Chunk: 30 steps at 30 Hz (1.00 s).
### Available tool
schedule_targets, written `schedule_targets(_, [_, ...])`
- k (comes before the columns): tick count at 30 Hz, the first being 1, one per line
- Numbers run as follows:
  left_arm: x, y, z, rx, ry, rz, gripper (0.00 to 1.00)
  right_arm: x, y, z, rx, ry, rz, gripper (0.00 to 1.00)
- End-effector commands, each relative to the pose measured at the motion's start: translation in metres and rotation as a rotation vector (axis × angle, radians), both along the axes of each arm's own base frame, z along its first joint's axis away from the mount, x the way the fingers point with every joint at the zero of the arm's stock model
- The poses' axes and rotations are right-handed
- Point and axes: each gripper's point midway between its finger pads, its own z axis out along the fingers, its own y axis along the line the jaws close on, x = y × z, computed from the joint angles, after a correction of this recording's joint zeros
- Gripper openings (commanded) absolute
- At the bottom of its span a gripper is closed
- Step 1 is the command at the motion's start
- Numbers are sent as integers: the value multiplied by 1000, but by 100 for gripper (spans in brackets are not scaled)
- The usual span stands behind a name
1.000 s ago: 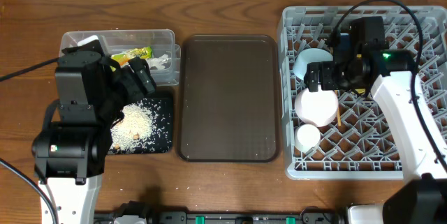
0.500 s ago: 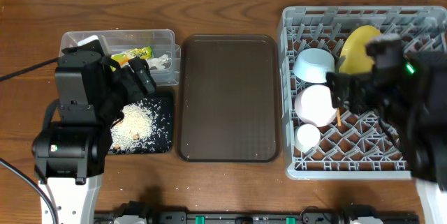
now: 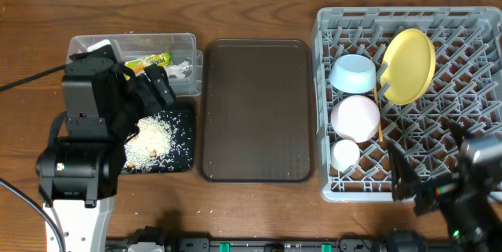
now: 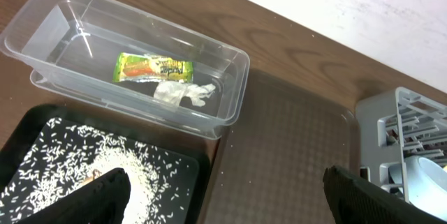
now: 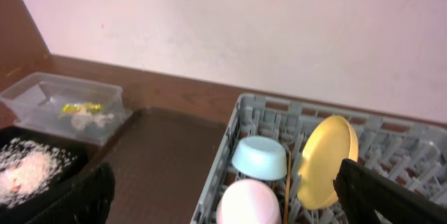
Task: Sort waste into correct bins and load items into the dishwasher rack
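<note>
The grey dishwasher rack (image 3: 471,87) at the right holds a yellow plate (image 3: 409,65) leaning on edge, a light blue bowl (image 3: 353,73), a white bowl (image 3: 355,117) and a small white cup (image 3: 345,155), the last three upside down. Wooden chopsticks (image 3: 377,115) lie beside the bowls. My right gripper (image 3: 426,151) hangs open and holds nothing over the rack's near edge, clear of the dishes. The clear tub (image 4: 230,77) contains the snack wrapper (image 4: 154,68) and napkin (image 4: 183,93). Rice scraps (image 3: 153,138) lie in the black tray (image 3: 185,164). My left gripper (image 4: 223,206) is open above that tray's far edge.
A large brown serving tray (image 3: 255,111) lies between the bins and the rack, with nothing on it. The left arm's body covers the left part of the black tray and tub in the overhead view. A pale wall (image 5: 279,35) runs along the table's back.
My right arm has pulled back from above the bowls to the rack's near right corner, uncovering the yellow plate. The left arm has not moved.
</note>
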Motion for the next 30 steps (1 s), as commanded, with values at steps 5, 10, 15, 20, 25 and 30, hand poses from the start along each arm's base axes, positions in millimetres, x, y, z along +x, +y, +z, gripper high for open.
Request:
schedule_targets(5, [1,2,6,7,-14,0,91,0,6,-43,7,-102,33,99])
schedule_targets(10, [1,2,6,7,-14,0,91,14,8,-58,20,-205,33,99])
schedule_targets(15, [1,2,6,7,-14,0,92,28,10,-65,39,-319,32,99])
schedule_targets(20, [1,2,6,7,-14,0,91,36,10,-74,67,-405,30,99])
schedule_targets(25, [1,2,6,7,-14,0,91,45,10,-94,69,-417,22,99])
schedule_targets(30, [1,2,6,7,-14,0,91,54,12,-113,67,-402,22,99])
